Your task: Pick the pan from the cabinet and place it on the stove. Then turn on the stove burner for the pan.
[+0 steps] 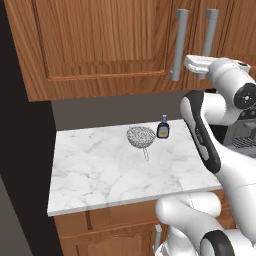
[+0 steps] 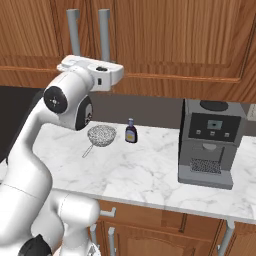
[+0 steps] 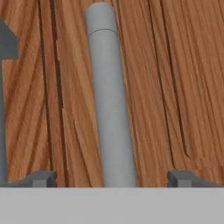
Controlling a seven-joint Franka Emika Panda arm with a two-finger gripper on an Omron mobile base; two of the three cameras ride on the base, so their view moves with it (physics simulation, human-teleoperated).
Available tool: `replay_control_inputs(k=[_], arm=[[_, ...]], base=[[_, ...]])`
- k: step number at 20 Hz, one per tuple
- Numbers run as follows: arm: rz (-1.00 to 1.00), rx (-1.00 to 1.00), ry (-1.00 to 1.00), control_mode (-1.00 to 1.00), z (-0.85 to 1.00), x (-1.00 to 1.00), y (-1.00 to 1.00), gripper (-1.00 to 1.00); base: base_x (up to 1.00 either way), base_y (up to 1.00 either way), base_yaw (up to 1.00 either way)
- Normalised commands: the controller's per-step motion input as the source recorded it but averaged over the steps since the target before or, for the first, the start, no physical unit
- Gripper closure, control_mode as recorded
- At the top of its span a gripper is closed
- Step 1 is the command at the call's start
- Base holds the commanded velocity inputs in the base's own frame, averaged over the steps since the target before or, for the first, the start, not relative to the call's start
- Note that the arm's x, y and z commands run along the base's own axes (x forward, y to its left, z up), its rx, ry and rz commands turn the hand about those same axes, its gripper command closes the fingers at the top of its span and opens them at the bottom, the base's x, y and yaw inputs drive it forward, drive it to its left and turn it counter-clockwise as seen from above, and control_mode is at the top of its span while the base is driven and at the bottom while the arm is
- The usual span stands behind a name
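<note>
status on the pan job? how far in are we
Early. Done: nothing yet, the cabinet doors are closed and no pan is out. In hand: the gripper is up at a grey bar handle, jaws open on either side of it, not yet closed on it. Left: pull the door open, take out the pan, set it on the stove, turn on its burner. The strainer on the counter is not the target.

A white marble countertop runs beneath a dark grey backsplash wall. Reddish-brown base cabinets sit under it. A dark panel borders the counter's left end.
</note>
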Motion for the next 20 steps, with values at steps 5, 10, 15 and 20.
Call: replay_control_inputs(k=[5,10,15,20], arm=[[0.0,-0.03,0.0,-1.0,-0.1,0.45,-0.07,-1.0],[0.0,-0.01,0.0,-1.0,-0.14,0.42,-0.08,-1.0],[0.0,0.0,0.0,-1.0,-0.03,0.38,0.0,-1.0],[0.0,0.0,0.0,-1.0,-0.08,0.4,0.0,-1.0]], base=[[0.0,0.0,0.0],[0.0,0.0,0.0],[0.0,0.0,0.0],[0.0,0.0,0.0]])
